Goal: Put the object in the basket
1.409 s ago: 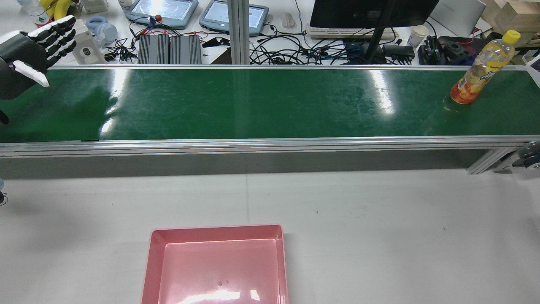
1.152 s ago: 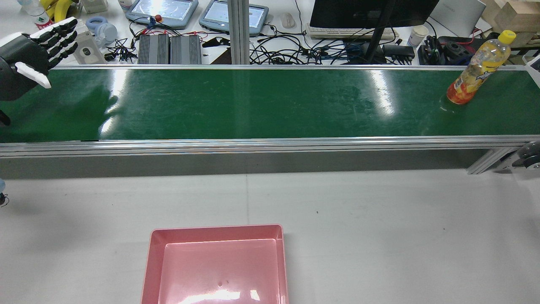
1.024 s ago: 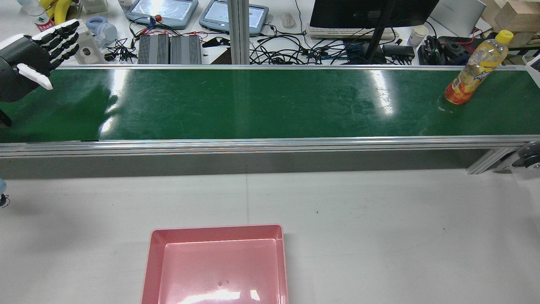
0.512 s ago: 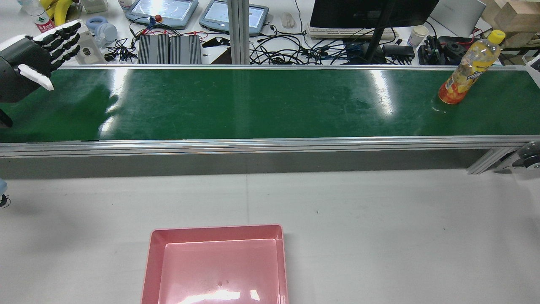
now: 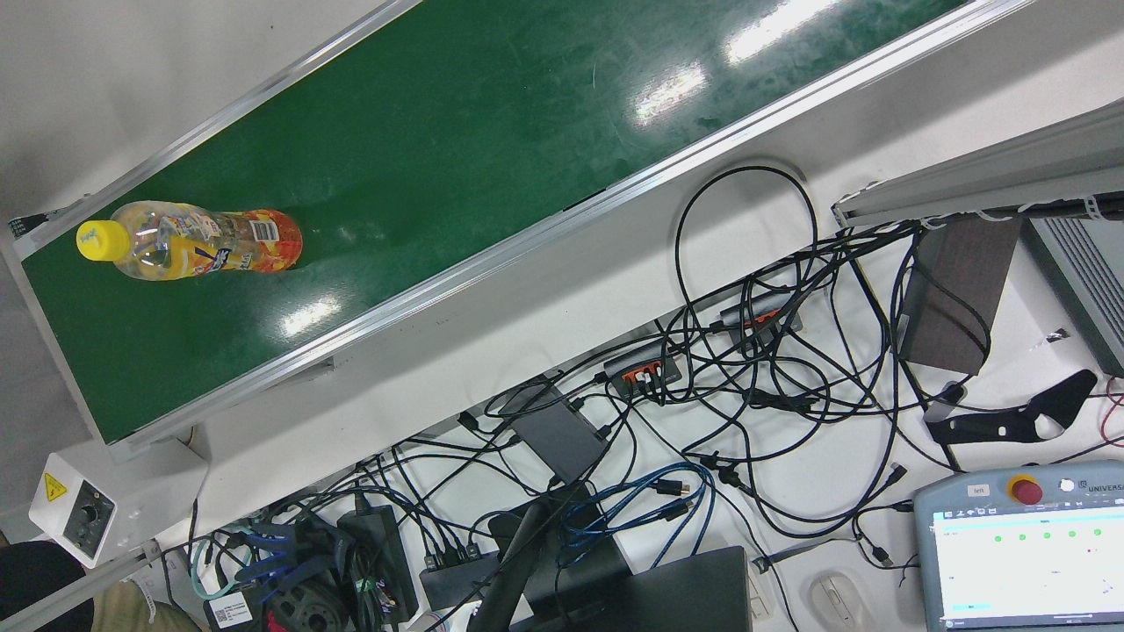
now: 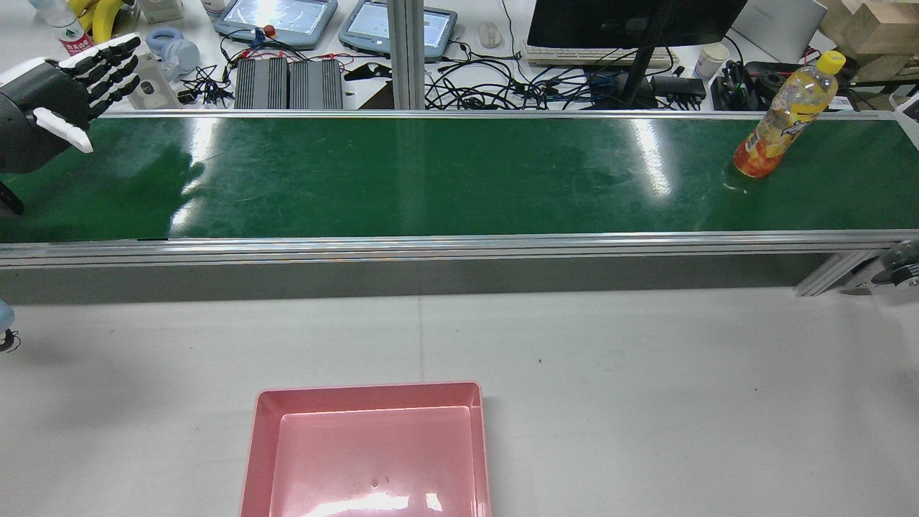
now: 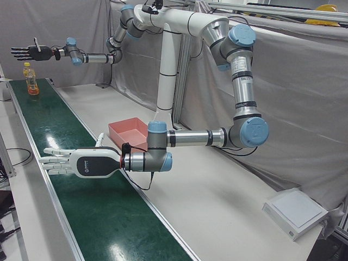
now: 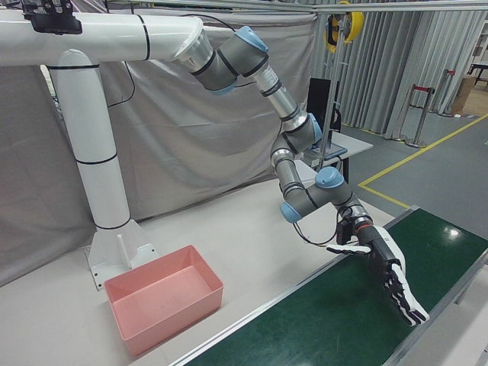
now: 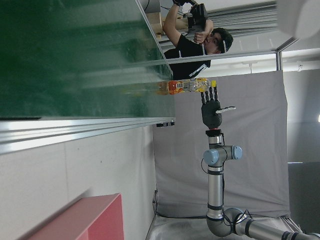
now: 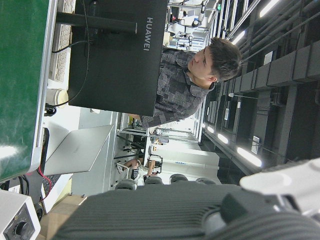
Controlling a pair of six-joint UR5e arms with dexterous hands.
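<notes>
Waiting step: bottle upright near belt's right end, both hands, left hand and right hand, fingers spread, empty; next needs a grasp, then pink basket.

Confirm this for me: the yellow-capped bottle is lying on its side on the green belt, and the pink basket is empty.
Not quite. The bottle stands upright on the green belt, as the left-front view and rear view show; the steep front view only makes it seem flat. The pink basket is indeed empty.
</notes>
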